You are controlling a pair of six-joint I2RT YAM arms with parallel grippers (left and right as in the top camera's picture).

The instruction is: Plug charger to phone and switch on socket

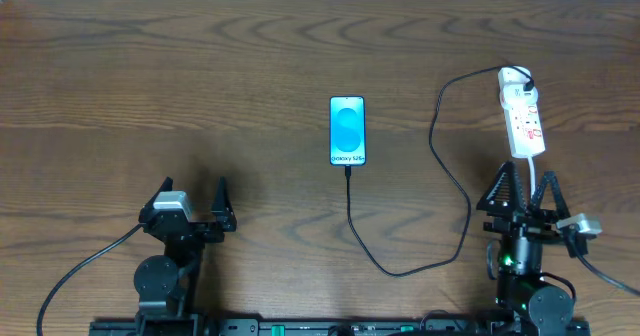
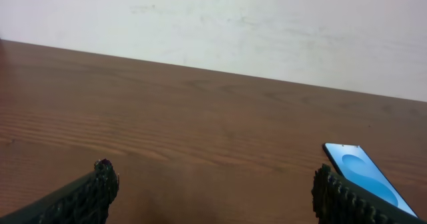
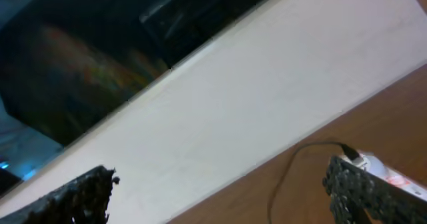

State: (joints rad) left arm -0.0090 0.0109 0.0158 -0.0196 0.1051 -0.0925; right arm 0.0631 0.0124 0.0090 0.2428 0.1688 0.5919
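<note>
- While both arms sit at the near edge of the table (image 1: 200, 76), the left gripper (image 1: 192, 189) stands with its jaws spread wide, holding nothing and touching nothing.
- The right gripper (image 1: 527, 181) is likewise fully spread and empty. Its fingertips are in the air short of the near end of the socket (image 1: 523, 116), not touching it.
- The phone (image 1: 347, 131) lies flat at mid-table, screen up and lit. Its long axis runs near-to-far, with the "Galaxy" text at the near end.
- The charger (image 1: 350, 211) meets the near short edge of the phone, runs toward the robot, curves right, then climbs to a black plug at the far, rounded end of the socket.
- The socket lies at the right of the table, long axis near-to-far, tilted slightly.
- In the left wrist view, the phone appears beside the right-hand finger.
</note>
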